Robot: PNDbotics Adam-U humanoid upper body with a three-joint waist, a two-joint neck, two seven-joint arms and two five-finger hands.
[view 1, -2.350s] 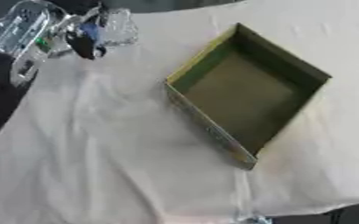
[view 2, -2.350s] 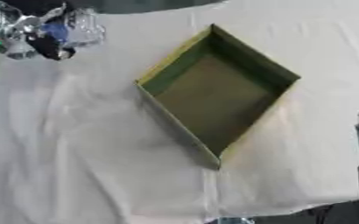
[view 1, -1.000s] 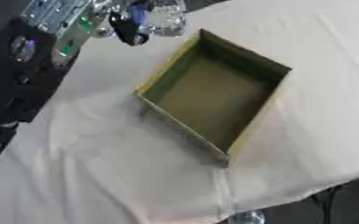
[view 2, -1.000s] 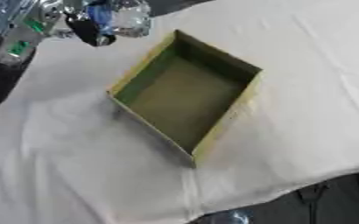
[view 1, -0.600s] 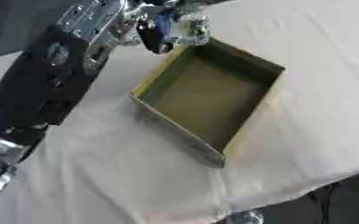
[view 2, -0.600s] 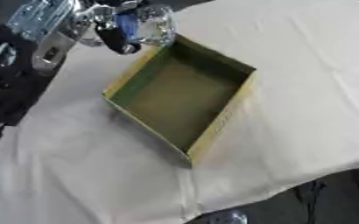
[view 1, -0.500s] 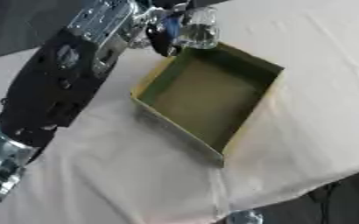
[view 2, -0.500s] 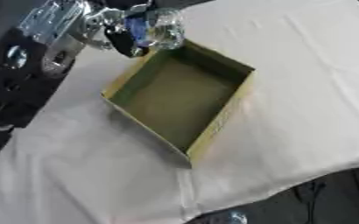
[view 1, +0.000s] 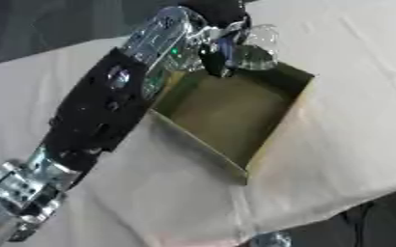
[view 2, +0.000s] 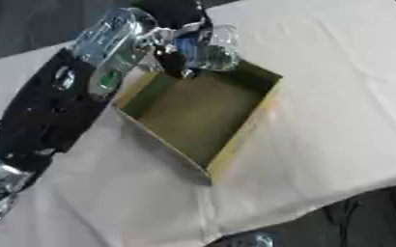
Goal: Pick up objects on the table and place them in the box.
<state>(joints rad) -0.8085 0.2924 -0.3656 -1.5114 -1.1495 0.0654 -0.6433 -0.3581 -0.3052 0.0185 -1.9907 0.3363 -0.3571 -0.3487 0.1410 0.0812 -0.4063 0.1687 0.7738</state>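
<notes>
Hovering over the box's (view 1: pixel 273 126) far corner, left hand (view 1: pixel 208 30), fingers clamped on sideways clear bottle (view 1: pixel 254 47)

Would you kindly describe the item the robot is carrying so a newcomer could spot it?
Find the open box on the white cloth. Over its far corner the left robot hand holds a clear, rounded plastic object with a blue part.
</notes>
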